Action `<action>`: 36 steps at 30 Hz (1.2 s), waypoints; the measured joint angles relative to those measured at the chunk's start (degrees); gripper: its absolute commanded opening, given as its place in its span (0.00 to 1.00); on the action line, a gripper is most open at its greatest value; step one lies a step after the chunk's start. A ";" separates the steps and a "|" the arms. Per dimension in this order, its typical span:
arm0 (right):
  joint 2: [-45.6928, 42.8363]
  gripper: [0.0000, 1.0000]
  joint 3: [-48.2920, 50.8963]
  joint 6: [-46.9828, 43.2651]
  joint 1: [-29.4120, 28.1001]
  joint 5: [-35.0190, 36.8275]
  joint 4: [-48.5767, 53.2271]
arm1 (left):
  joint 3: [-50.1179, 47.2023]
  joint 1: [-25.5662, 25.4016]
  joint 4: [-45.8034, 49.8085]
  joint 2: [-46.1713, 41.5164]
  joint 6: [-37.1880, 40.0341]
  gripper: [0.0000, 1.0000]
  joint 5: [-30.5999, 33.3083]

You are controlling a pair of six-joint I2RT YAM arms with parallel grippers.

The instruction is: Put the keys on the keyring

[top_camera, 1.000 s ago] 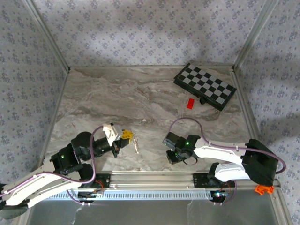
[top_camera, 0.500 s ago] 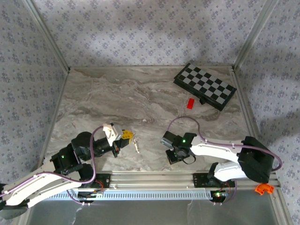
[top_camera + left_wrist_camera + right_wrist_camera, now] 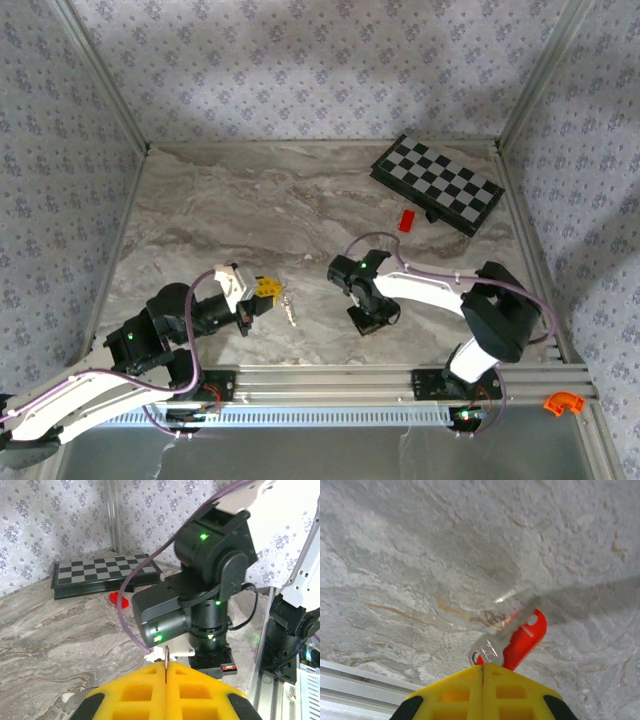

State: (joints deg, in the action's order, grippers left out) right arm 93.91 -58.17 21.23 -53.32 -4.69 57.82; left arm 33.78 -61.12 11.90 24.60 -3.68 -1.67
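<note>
**A:** Where is the keyring?

**B:** Lower left of the overhead view, at the left gripper (image 3: pixel 264 291). Its yellow pads are pressed together. In its wrist camera a thin sliver of metal stands up edge-on from the seam, and I take that to be the keyring (image 3: pixel 166 658). A small silver piece (image 3: pixel 290 310) sits just right of the pads, too small to name.

**A:** And the key?

**B:** The right gripper (image 3: pixel 484 672), low in the middle of the overhead view, is clamped on the head of a silver key (image 3: pixel 488 652), close above the marble table (image 3: pixel 420 555). A red piece (image 3: pixel 526 635) with a hole lies right behind the key, touching it. I cannot tell whether it is a cover or a second key.

**A:** How will they handle?

**B:** Both look light, stiff and slick. The key is flat, so a pinch across the faces of its head suits it, provided the hole is left free for the ring. The ring is thin, springy wire. Pinched edge-on, it could twist or slip out under a sideways push. I would hold it away from the split end so the coil can open.

**A:** Anything nearby?

**B:** A chessboard (image 3: pixel 437 184) lies at the upper right with a small red block (image 3: pixel 406 220) just beside it, both well apart from the grippers.
</note>
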 measured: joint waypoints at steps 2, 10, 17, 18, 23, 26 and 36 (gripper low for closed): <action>2.16 0.01 -0.90 -1.73 0.35 -0.81 0.02 | 0.00 0.00 -0.04 -0.24 0.00 0.00 -0.04; 5.66 0.04 -1.27 -5.79 1.84 -2.14 0.04 | 0.00 0.00 -0.11 -0.20 0.02 0.00 -0.04; 7.74 0.07 -1.68 -7.63 2.08 -2.23 0.22 | 0.00 0.00 -0.11 -0.17 0.02 0.00 -0.02; 7.80 0.08 -1.77 -7.78 2.10 -2.25 0.28 | 0.00 0.00 -0.11 -0.17 0.02 0.00 -0.02; 8.37 0.20 -2.19 -8.90 2.58 -2.62 0.33 | 0.00 0.00 -0.11 -0.17 0.02 0.00 -0.02; 8.33 0.28 -2.54 -8.90 2.62 -2.62 0.31 | 0.00 0.00 -0.11 -0.17 0.02 0.00 -0.04; -1.27 0.34 -1.18 -4.98 2.62 -2.38 -4.72 | 0.00 0.00 -0.11 -0.17 0.00 0.00 -0.07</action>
State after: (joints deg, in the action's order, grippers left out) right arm 92.64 -59.35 16.25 -50.70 -7.07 53.10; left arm 33.78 -61.12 11.79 24.43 -3.68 -1.74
